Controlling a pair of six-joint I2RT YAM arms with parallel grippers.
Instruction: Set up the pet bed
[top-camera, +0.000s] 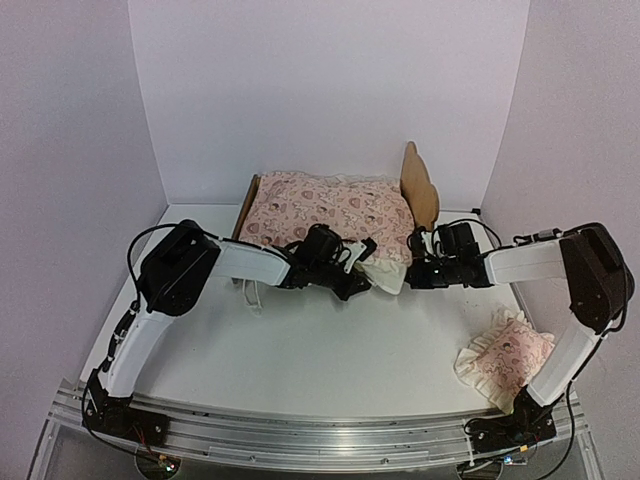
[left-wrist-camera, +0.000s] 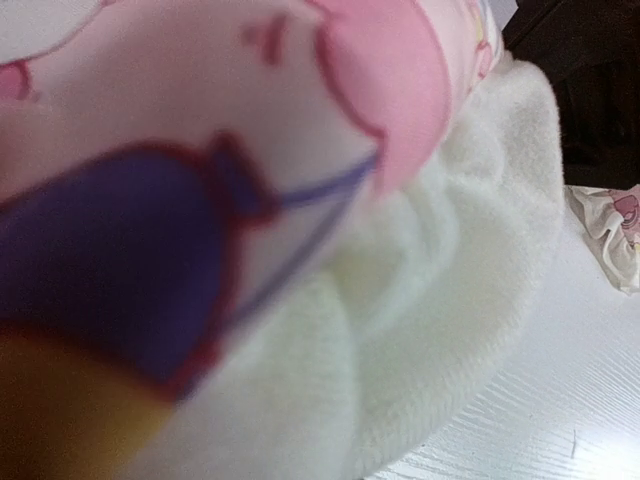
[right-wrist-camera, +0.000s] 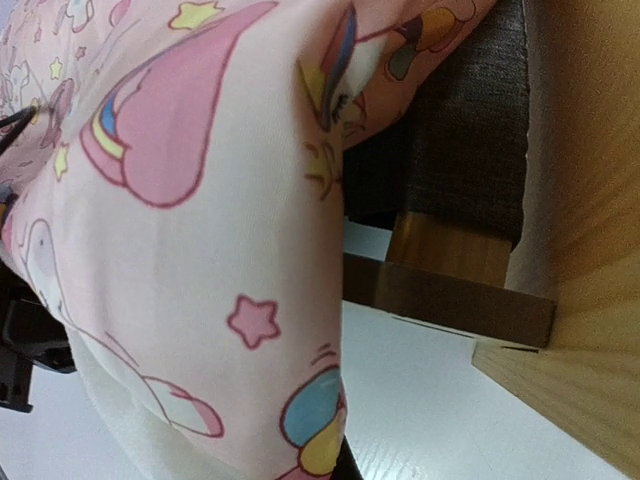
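pink cover (top-camera: 325, 210) over pet bed (top-camera: 421, 185) (print: stars, cartoon figures)

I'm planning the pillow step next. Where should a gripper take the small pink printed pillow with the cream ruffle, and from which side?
Pinch the cream ruffle on the left edge of the small pink printed pillow, coming straight down. It lies flat, so the thin frill gives a bite, and the right arm covers its right side.
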